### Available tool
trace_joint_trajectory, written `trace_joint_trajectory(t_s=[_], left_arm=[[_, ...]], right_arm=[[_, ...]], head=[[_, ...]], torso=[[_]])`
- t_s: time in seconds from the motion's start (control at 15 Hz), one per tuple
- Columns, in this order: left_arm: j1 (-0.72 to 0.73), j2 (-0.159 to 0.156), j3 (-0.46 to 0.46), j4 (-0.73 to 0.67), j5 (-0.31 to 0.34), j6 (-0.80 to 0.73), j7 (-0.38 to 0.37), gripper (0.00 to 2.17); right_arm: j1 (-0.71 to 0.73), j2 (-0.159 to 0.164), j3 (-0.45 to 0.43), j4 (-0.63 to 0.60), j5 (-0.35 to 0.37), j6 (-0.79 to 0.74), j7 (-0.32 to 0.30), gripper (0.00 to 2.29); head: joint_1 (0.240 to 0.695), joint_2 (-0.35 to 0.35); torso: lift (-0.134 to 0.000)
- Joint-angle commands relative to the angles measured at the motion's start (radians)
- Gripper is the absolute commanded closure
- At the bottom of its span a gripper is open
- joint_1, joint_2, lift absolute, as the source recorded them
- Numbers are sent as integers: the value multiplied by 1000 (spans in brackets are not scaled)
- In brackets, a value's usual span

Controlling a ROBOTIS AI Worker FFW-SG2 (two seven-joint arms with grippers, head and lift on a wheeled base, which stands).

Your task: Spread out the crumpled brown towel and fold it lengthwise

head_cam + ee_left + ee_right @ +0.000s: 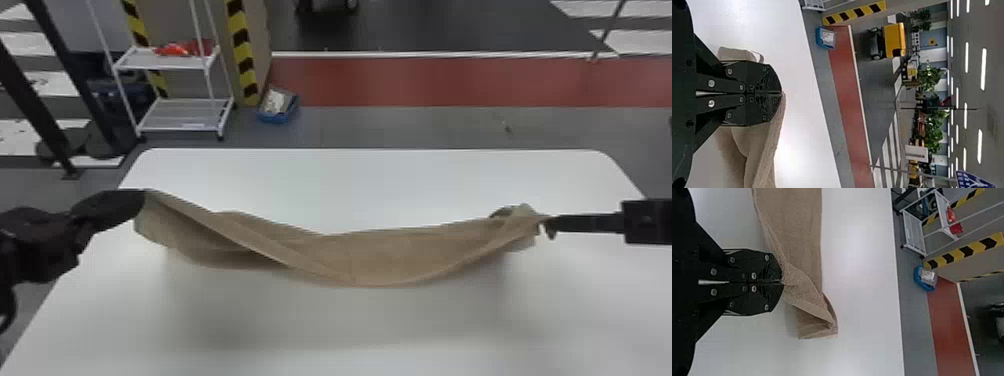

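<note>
Stretched between both grippers, the brown towel [370, 255] sags in the middle over the white table, its long edges folded and wavy. My left gripper [142, 195] holds its left end at the table's left side; in the left wrist view the gripper [781, 93] is shut on an edge of the towel [764, 156]. At the right, my right gripper [547, 220] has the other end. The right wrist view has the gripper [782, 282] shut on the towel [797, 235], with a bunched, folded-over corner hanging beside the fingertips.
The white table [350, 180] extends beyond the towel on the far and near sides. Past its far edge, on the floor, stand a white wire rack [175, 115] and a blue bin [277, 106], with striped yellow-black posts next to them.
</note>
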Motion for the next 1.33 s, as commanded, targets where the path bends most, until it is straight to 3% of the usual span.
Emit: trace_joint_trajectory(t_s=[0.0,0.2,0.27,0.47,0.73,0.87,1.0,1.2,1.27], left_arm=[[-51,6,0,35,-5,27,3,1345],[-160,17,-17,133,-6,76,43,1345],[-215,34,-52,179,-9,103,63,1345],[-415,68,-168,388,-26,125,141,1345],[-700,111,-310,710,-61,97,208,1345],[-803,112,-329,820,-77,54,233,1345],[-881,112,-326,878,-77,18,237,1345],[-870,123,-303,842,-57,18,214,1345],[-804,137,-285,780,-43,18,205,1345]], right_arm=[[-81,24,-10,50,0,2,-15,1359],[-175,56,-13,150,24,2,-31,1359],[-212,64,3,190,67,2,-15,1359],[-345,63,101,374,170,-208,-18,1362],[-555,55,165,638,210,-494,-87,1362],[-652,52,178,727,220,-570,-112,1362],[-713,49,170,757,217,-592,-124,1362],[-672,0,156,694,165,-558,-101,1362],[-589,-37,144,615,136,-537,-89,1362]], head=[[695,21],[695,26],[695,31],[668,32],[560,-4],[513,-17],[439,-25],[373,-30],[362,-33]], torso=[[-120],[-120],[-120],[-120],[-120],[-120],[-120],[-120],[-120]])
